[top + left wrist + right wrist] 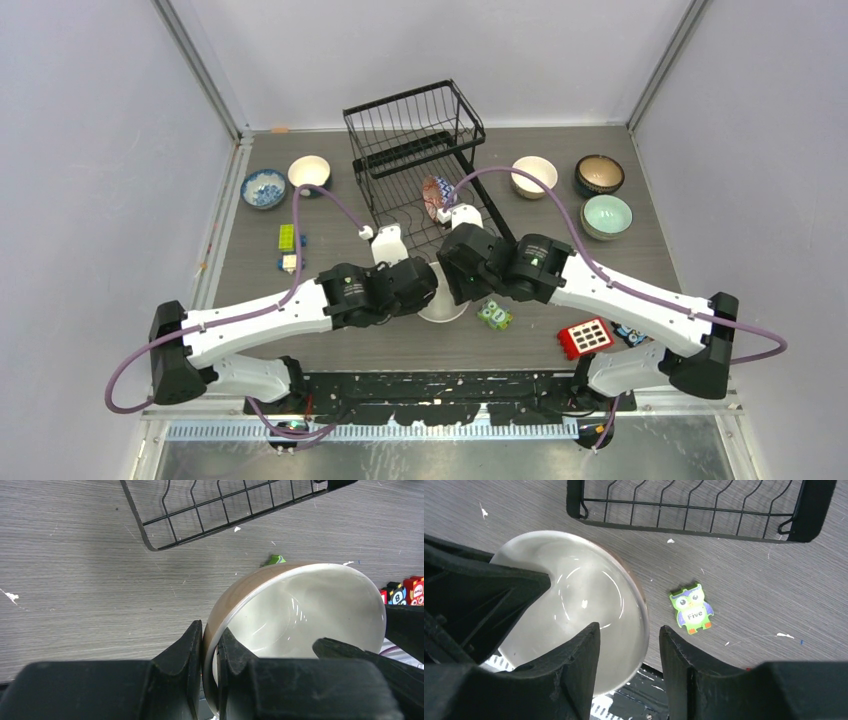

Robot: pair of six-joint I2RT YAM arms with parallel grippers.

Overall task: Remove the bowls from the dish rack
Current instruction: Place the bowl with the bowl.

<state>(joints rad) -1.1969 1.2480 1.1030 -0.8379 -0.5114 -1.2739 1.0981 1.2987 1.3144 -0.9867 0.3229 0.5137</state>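
Note:
My left gripper [210,641] is shut on the rim of a bowl [300,605] that is tan outside and white inside, one finger on the outer wall and one inside. The same bowl [574,610] hangs over the table top, in front of the dish rack [415,140]. My right gripper [629,647] stands open astride its opposite rim without pinching it. A reddish patterned bowl [437,196] leans in the rack's lower tray. On the table stand a blue-patterned bowl [264,188], two cream bowls [309,171] [534,176], a dark bowl [599,175] and a mint bowl [607,216].
A green owl tile [691,608] lies just right of the held bowl. A red tile [586,337] sits near the right arm, and small toy blocks [287,238] lie at the left. The rack's front edge [684,520] is close ahead of both grippers.

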